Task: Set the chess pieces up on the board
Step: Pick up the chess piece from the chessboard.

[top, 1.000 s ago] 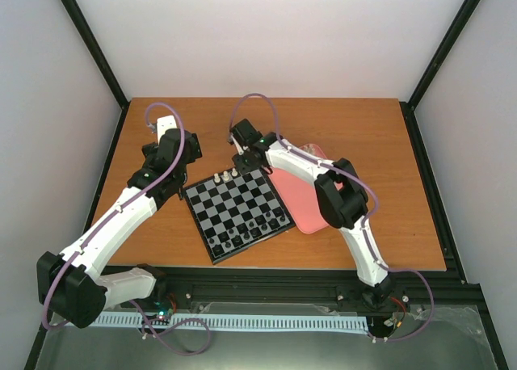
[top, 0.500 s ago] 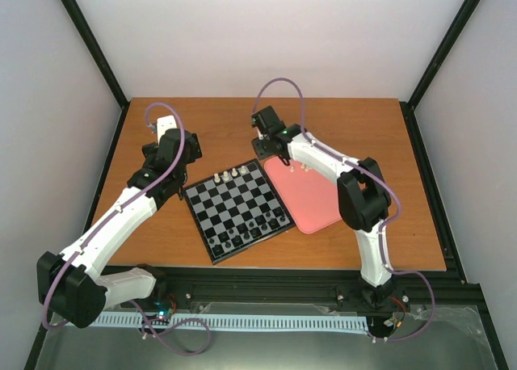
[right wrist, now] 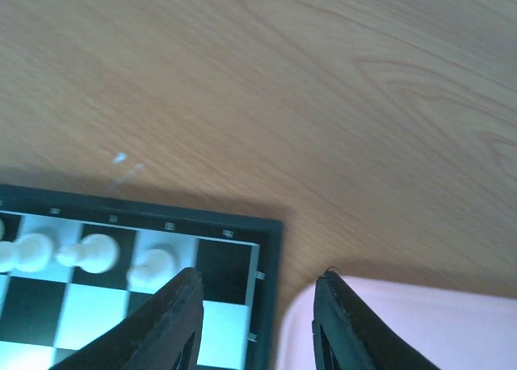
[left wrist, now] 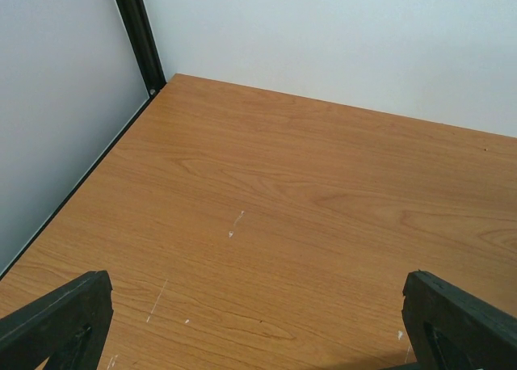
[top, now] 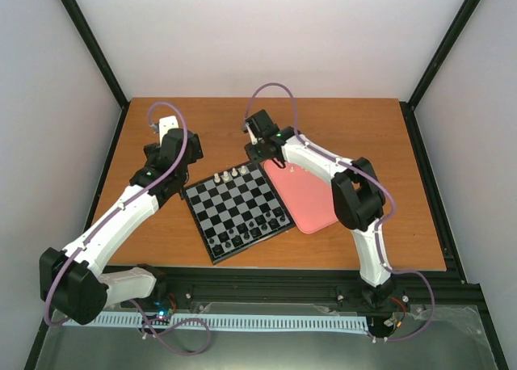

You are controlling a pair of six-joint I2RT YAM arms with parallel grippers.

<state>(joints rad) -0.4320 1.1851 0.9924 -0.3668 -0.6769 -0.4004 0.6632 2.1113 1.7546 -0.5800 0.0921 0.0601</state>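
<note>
The board (top: 234, 210) lies at the table's middle, and its far right corner (right wrist: 242, 249) shows in the right wrist view. Four white chess pieces (top: 233, 174) stand along its far row; they appear blurred (right wrist: 93, 253) just left of my right fingers. My right gripper (top: 257, 148) (right wrist: 258, 277) hovers open over that corner and the gap to the pink tray, with nothing between its fingers. My left gripper (top: 166, 144) (left wrist: 258, 330) is open and empty over bare wood left of the board.
Several dark chess figures (top: 254, 227) stand near the board's near edge. The pink tray (top: 305, 196) (right wrist: 412, 321) lies against the board's right side. Black frame posts and white walls close in the table's sides and back.
My right gripper swung right from the board's far corner toward the tray, then came back a little to the left. The left arm shifted only slightly.
</note>
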